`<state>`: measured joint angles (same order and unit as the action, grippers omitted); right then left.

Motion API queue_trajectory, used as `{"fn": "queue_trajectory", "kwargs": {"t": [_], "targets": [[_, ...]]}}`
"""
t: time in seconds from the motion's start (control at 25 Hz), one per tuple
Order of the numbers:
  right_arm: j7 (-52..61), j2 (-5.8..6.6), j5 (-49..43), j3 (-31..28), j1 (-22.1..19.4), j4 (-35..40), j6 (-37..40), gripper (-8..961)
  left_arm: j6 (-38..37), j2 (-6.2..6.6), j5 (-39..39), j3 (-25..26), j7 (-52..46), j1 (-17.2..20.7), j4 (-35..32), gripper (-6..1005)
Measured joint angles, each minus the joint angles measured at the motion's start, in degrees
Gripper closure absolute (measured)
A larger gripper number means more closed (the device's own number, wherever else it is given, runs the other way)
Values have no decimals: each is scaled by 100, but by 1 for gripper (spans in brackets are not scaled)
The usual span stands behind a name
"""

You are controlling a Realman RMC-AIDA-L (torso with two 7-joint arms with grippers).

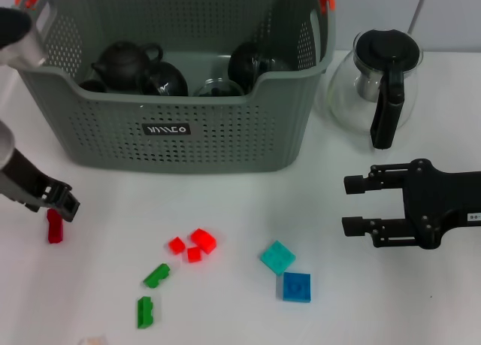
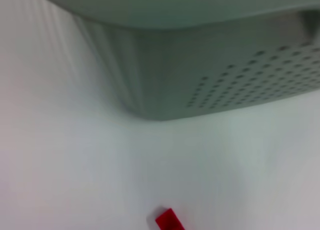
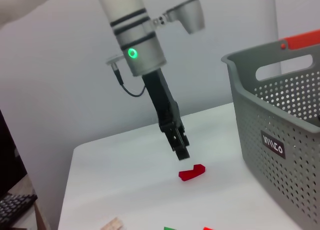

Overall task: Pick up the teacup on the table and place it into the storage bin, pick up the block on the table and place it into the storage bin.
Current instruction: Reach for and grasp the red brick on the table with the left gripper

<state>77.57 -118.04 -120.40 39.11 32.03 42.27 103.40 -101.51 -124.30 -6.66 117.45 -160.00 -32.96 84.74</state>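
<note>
The grey perforated storage bin (image 1: 180, 134) stands at the back and holds dark teapots and cups (image 1: 143, 68). No teacup shows on the table. A red block (image 1: 54, 226) lies at the left. My left gripper (image 1: 66, 206) hovers just above and beside it. The right wrist view shows the left gripper (image 3: 184, 154) close over the red block (image 3: 192, 172), not holding it. The block also shows in the left wrist view (image 2: 170, 221), in front of the bin's corner (image 2: 165, 84). My right gripper (image 1: 346, 205) is open and empty at the right.
A glass pot with a black handle (image 1: 383, 82) stands right of the bin. Small red blocks (image 1: 195, 245), two green blocks (image 1: 150, 292), a teal block (image 1: 277, 257) and a blue block (image 1: 297, 287) lie at the table's front. A tan piece (image 1: 94, 340) lies at the front edge.
</note>
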Motion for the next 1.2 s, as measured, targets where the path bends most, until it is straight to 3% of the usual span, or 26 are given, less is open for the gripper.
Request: {"fn": "queue_trajectory", "kwargs": {"t": [0.44,1.2], "targets": [[-26,-6,-1,9,-23,0,-21,269,908,24,534,3,-430,-529,-1511,493],[-23,4,-10,8,-36,-69,-47,270,1235,21,574,385,-424,-415,-1715,513]]}}
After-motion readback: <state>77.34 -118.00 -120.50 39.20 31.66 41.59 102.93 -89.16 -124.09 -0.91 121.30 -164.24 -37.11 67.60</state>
